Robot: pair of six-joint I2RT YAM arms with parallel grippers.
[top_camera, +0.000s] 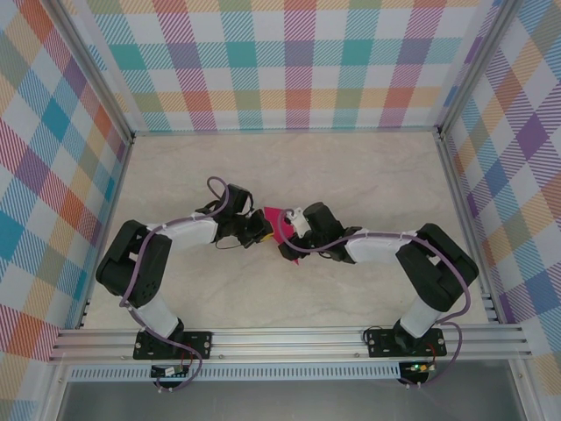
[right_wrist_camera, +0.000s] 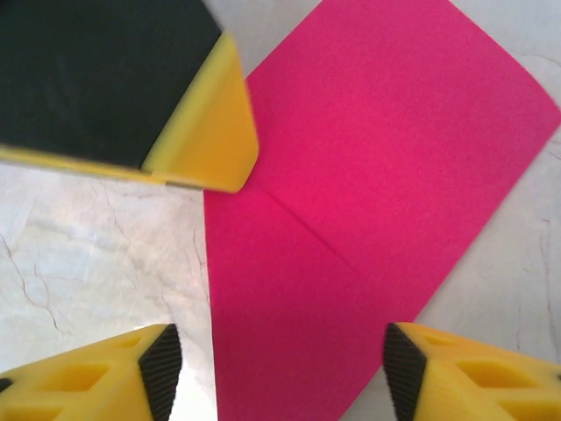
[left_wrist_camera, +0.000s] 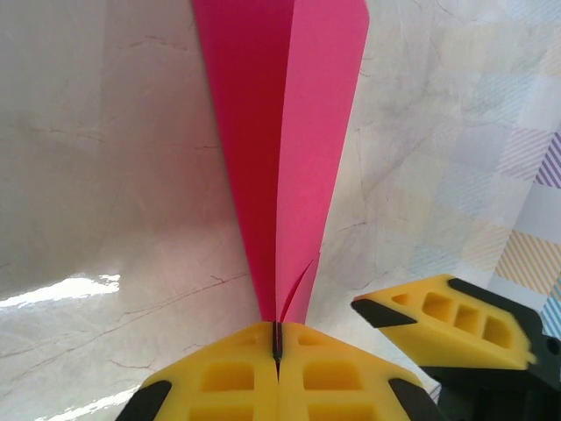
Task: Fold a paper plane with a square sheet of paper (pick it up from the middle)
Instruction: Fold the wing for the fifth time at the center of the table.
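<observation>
The magenta-pink sheet of paper (left_wrist_camera: pixel 280 132) is folded along a centre crease into a narrow wedge that widens away from my left gripper (left_wrist_camera: pixel 277 338). That gripper is shut on the wedge's narrow end, yellow fingertips pressed together. In the top view the paper (top_camera: pixel 278 218) sits mid-table between the left gripper (top_camera: pixel 260 230) and the right gripper (top_camera: pixel 287 246). My right gripper (right_wrist_camera: pixel 276 368) stands open, its pads either side of a flat pink face of the paper (right_wrist_camera: pixel 368 175) that carries a diagonal crease. Whether its pads touch the paper I cannot tell.
The marble-patterned tabletop (top_camera: pixel 351 175) is walled by plaid panels (top_camera: pixel 289 53) on three sides. An aluminium rail (top_camera: pixel 289 338) runs along the near edge. One finger of the right gripper (left_wrist_camera: pixel 447 320) shows close beside the left one.
</observation>
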